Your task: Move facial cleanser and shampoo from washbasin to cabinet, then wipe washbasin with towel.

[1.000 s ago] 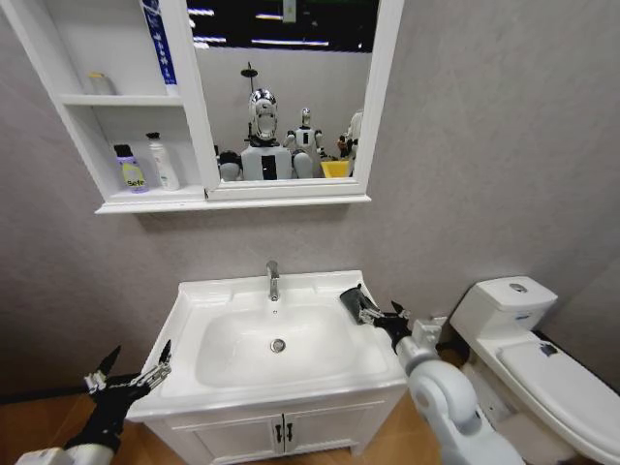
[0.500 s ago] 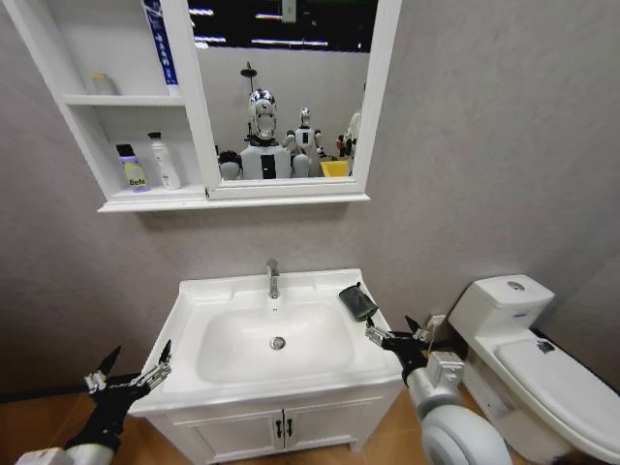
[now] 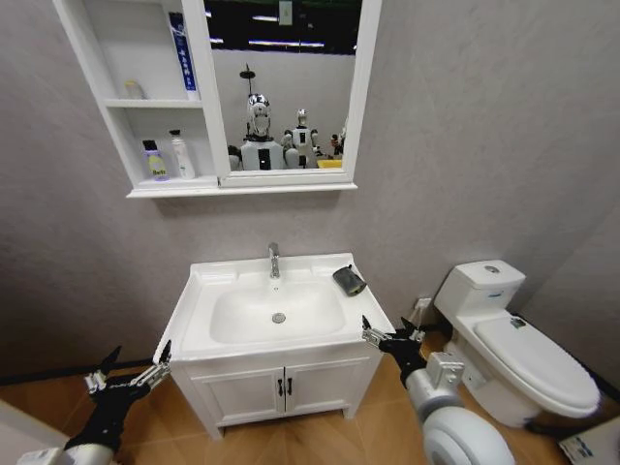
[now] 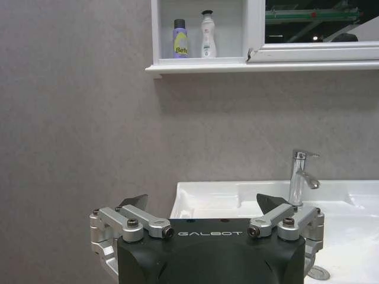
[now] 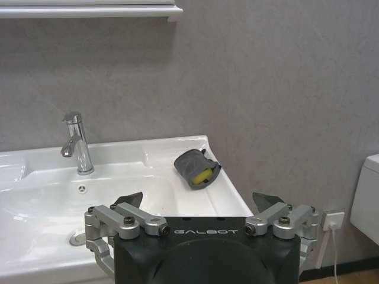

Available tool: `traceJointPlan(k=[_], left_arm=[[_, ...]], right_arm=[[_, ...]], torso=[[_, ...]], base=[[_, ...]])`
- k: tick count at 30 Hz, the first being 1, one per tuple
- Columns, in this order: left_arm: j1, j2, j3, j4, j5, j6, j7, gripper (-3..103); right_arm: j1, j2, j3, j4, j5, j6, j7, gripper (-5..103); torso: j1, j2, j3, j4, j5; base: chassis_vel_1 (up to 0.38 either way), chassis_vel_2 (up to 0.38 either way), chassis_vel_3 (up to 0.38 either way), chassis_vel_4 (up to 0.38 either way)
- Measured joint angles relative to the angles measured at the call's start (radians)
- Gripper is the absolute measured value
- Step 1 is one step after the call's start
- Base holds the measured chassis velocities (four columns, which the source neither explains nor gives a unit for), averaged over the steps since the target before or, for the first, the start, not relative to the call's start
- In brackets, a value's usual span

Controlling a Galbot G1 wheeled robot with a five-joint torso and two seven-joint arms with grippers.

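The white washbasin (image 3: 199,300) with its chrome tap (image 3: 273,260) stands before me. The dark grey towel (image 3: 349,281) lies bunched on the rim at the back right corner, and something yellow shows inside it (image 5: 196,168). Two bottles, one purple (image 3: 155,160) and one white with a pump (image 3: 180,155), stand in the lower compartment of the cabinet (image 3: 145,192); I cannot tell which is the shampoo and which the facial cleanser. My right gripper (image 3: 390,332) hangs open off the basin's front right corner, apart from the towel. My left gripper (image 3: 136,366) is open, low by the front left corner.
A white toilet (image 3: 513,349) stands close on the right, with a wall socket (image 3: 421,305) between it and the basin. A two-door cupboard (image 3: 281,387) sits under the basin. The mirror (image 3: 281,87) adjoins the cabinet, and a blue tube (image 3: 184,58) stands on its upper shelf.
The camera has drawn back, so the whole scene looks smaller. My right gripper left the towel on the basin's back right corner and pulled back to the front right corner.
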Motion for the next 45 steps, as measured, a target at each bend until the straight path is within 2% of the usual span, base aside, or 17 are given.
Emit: traceJointPlan(k=[5, 7, 10, 11, 13, 18, 19, 22, 32, 45], left_arm=[[0.0, 0.0, 0.0, 0.0, 0.0, 0.0, 0.0, 100], [0.0, 0.0, 0.0, 0.0, 0.0, 0.0, 0.0, 100], [0.0, 0.0, 0.0, 0.0, 0.0, 0.0, 0.0, 100], [0.0, 0.0, 0.0, 0.0, 0.0, 0.0, 0.0, 100], [0.0, 0.0, 0.0, 0.0, 0.0, 0.0, 0.0, 100], [0.0, 0.0, 0.0, 0.0, 0.0, 0.0, 0.0, 100], [0.0, 0.0, 0.0, 0.0, 0.0, 0.0, 0.0, 100], [0.0, 0.0, 0.0, 0.0, 0.0, 0.0, 0.0, 100], [0.0, 0.0, 0.0, 0.0, 0.0, 0.0, 0.0, 100], [0.0, 0.0, 0.0, 0.0, 0.0, 0.0, 0.0, 100]], right_arm=[[0.01, 0.0, -0.002, -0.019, 0.002, 0.003, -0.005, 100], [0.013, 0.0, -0.003, -0.028, 0.003, 0.004, -0.008, 100], [0.015, 0.0, -0.004, -0.039, 0.002, 0.007, -0.017, 100], [0.016, 0.0, -0.004, -0.045, 0.002, 0.009, -0.021, 100], [0.021, -0.001, -0.005, -0.058, 0.002, 0.017, -0.027, 100], [0.03, -0.003, -0.011, -0.08, -0.002, 0.018, -0.052, 100], [0.036, -0.003, -0.016, -0.088, -0.003, 0.018, -0.058, 100], [0.044, -0.003, -0.022, -0.099, -0.004, 0.018, -0.062, 100], [0.049, -0.005, -0.023, -0.105, 0.001, 0.014, -0.068, 100], [0.045, -0.004, -0.021, -0.097, 0.005, 0.013, -0.072, 100]], torso=[[0.0, 0.0, 0.0, 0.0002, -0.0008], [0.0, 0.0, 0.0, 0.0001, 0.0003], [0.0, 0.0, 0.0, 0.0002, -0.0012], [0.0, 0.0, 0.0, 0.0, 0.0008], [0.0, 0.0, 0.0, 0.0006, -0.0009], [-0.001, 0.001, 0.0, -0.0002, 0.0004], [-0.001, 0.0, 0.0, 0.0, -0.0007], [-0.001, 0.0, 0.0, 0.0002, 0.0002], [0.001, 0.0, 0.0, 0.0, -0.0002], [0.0, 0.0, 0.0, 0.0002, -0.0001]], base=[[0.341, -0.346, -0.348, 0.346], [0.409, -0.365, -0.347, 0.381], [0.4, -0.362, -0.326, 0.385], [0.406, -0.309, -0.336, 0.372], [0.399, -0.302, -0.329, 0.346], [0.265, -0.251, -0.27, 0.24], [0.14, -0.101, -0.134, 0.182], [0.088, -0.084, -0.087, 0.11], [0.028, -0.01, -0.018, 0.028], [0.164, -0.071, -0.056, 0.161]])
